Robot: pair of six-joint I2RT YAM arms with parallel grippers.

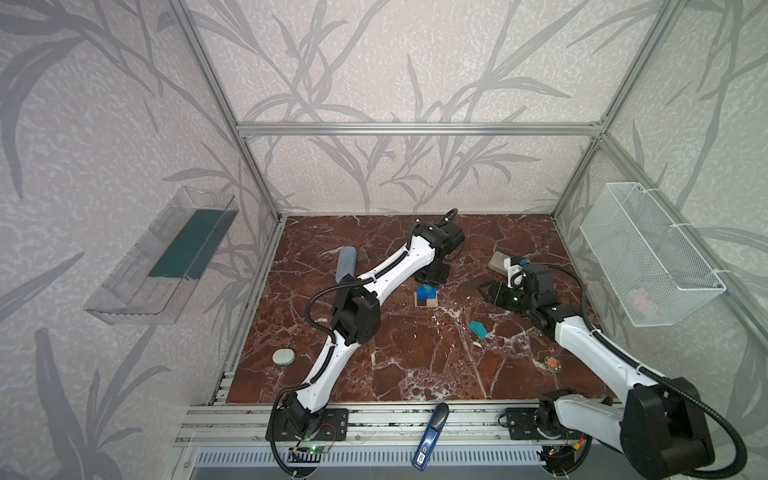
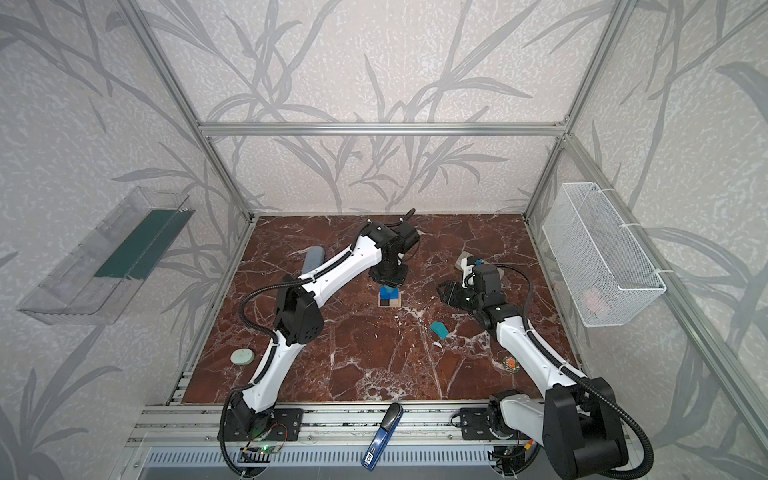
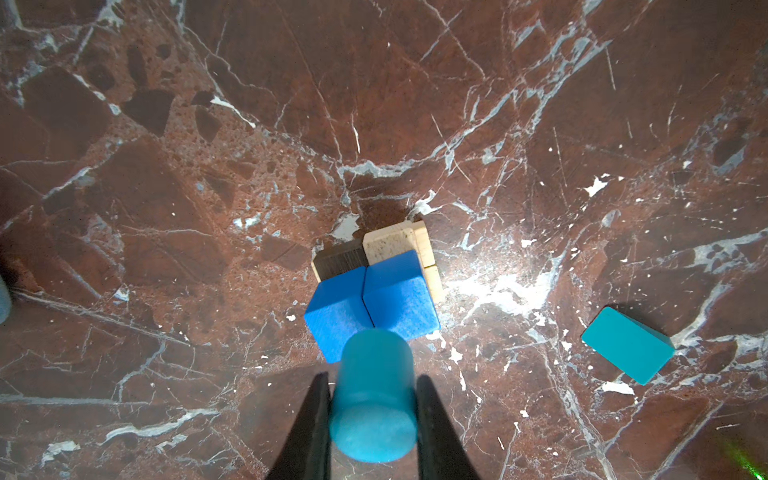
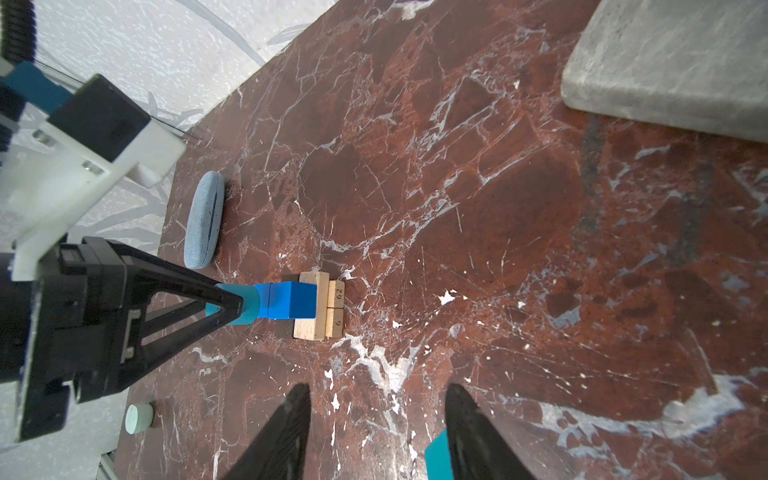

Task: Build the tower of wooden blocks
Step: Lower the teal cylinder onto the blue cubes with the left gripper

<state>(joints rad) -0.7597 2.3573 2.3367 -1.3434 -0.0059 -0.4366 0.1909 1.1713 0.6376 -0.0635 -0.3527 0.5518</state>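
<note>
The tower (image 1: 425, 298) (image 2: 389, 298) stands mid-table. Its base is pale bars (image 3: 390, 245) and a dark brown bar (image 3: 338, 259), with two blue cubes (image 3: 401, 299) side by side on top. My left gripper (image 3: 373, 378) (image 1: 431, 277) hangs over it, shut on the blue cylinder (image 3: 374, 395) (image 4: 249, 309). In the right wrist view the cylinder's lower end meets the cubes. The teal piece (image 1: 478, 329) (image 2: 439, 331) (image 3: 627, 345) lies flat, front right of the tower. My right gripper (image 4: 378, 388) (image 1: 490, 291) is open and empty, right of the tower, high above the table behind the teal piece.
A grey stone-like brick (image 1: 497, 261) (image 4: 665, 62) lies behind my right wrist. A long grey-blue case (image 1: 346, 263) lies back left, a pale green disc (image 1: 284, 356) front left and a small orange round thing (image 1: 552, 364) front right. A wire basket (image 1: 648, 253) hangs on the right wall.
</note>
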